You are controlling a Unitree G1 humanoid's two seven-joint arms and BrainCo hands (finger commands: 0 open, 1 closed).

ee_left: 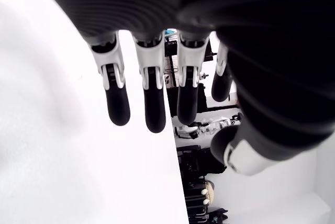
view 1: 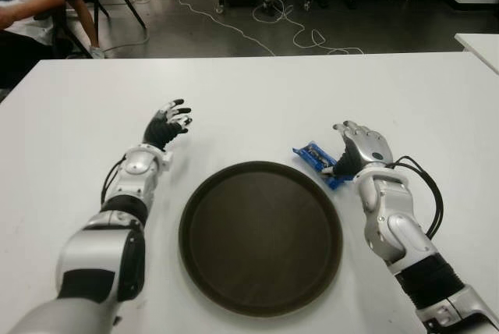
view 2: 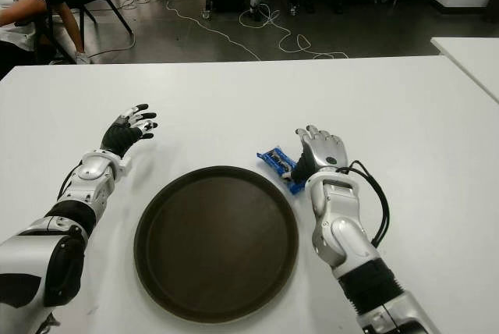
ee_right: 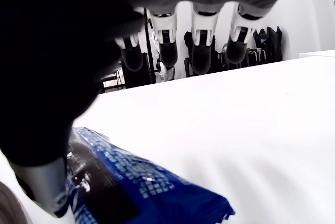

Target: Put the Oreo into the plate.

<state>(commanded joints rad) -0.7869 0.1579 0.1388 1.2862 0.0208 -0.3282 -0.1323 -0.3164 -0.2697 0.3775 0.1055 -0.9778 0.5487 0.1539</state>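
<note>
Oreo packet (view 1: 315, 159), blue, lies on the white bench (view 1: 257, 92) just beside the round brown plate (view 1: 260, 237), off its far right rim. Right hand (view 1: 356, 151) sits against the packet's right end, fingers extended and not closed, holding nothing. This looks like the reach-to-grasp step: next, close on the packet, lift, carry left over the plate. Left hand (view 1: 168, 126) shows left of the plate, fingers spread and empty.

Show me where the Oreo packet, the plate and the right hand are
Oreo packet (view 1: 313, 154), left eye view, on the blue wrapper's middle.
Plate (view 1: 260, 234), left eye view, on its bare dark centre.
Right hand (view 1: 360, 147), left eye view, on the back of the hand, beside the packet.
</note>
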